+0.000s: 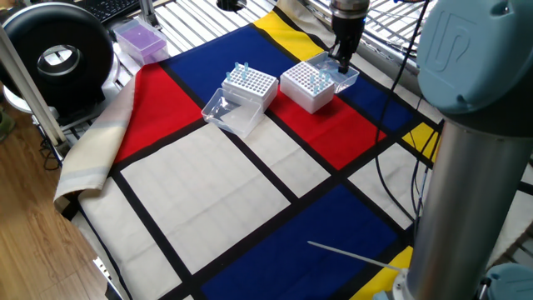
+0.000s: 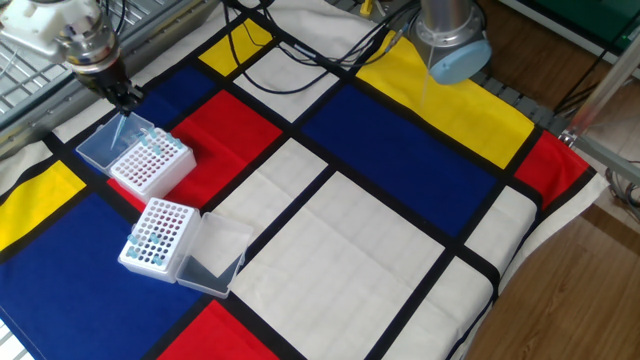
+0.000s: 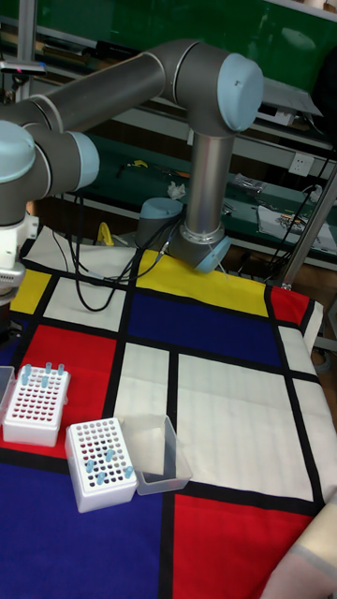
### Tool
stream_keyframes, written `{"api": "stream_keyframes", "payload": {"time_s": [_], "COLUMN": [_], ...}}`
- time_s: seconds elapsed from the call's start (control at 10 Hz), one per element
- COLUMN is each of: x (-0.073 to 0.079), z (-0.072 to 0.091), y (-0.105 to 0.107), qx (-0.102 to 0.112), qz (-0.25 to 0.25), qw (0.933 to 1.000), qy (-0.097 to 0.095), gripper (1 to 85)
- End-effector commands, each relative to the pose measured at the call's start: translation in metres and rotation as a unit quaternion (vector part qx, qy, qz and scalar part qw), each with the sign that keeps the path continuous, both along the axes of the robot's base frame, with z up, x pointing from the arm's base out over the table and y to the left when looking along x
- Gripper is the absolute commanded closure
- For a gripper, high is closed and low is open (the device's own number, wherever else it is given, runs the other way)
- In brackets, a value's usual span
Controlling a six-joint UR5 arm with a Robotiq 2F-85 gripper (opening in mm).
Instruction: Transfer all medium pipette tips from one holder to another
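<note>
One fixed view shows the gripper (image 1: 342, 62) just above the open lid beside the far white box (image 1: 309, 85); whether its fingers are spread cannot be told. Other fixed view: medium pipette tips (image 2: 152, 141) stand in the box right beside it. Tall fixed view: more tips sit in the near box (image 3: 100, 462), well away.
</note>
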State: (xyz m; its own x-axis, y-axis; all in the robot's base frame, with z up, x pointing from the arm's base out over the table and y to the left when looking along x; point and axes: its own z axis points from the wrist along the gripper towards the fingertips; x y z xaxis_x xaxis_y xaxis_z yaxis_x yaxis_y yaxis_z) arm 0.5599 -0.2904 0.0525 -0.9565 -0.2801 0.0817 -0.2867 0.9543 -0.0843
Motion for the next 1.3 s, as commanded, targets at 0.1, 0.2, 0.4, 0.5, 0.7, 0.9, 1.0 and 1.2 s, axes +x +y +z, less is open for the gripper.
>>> {"api": "stream_keyframes", "payload": {"time_s": [0.1, 0.2, 0.4, 0.5, 0.7, 0.9, 1.0, 1.2], "x": [-0.005, -0.006, -0.01, -0.012, -0.014, -0.016, -0.017, -0.018], "z": [0.003, 0.004, 0.004, 0.002, 0.003, 0.004, 0.004, 0.003], "y": [-0.012, -0.013, -0.014, -0.011, -0.016, -0.017, -0.017, -0.01], "qx": [0.007, 0.008, 0.019, 0.036, 0.034, 0.045, 0.047, 0.06], "qz": [0.034, 0.039, 0.061, 0.063, 0.053, 0.053, 0.053, 0.047], "qw": [0.9994, 0.9992, 0.9978, 0.9972, 0.9979, 0.9974, 0.9973, 0.9969], "qy": [0.006, 0.009, 0.016, 0.018, 0.018, 0.019, 0.019, 0.021], "gripper": [84.3, 84.3, 84.3, 84.3, 84.3, 84.3, 84.3, 84.3]}}
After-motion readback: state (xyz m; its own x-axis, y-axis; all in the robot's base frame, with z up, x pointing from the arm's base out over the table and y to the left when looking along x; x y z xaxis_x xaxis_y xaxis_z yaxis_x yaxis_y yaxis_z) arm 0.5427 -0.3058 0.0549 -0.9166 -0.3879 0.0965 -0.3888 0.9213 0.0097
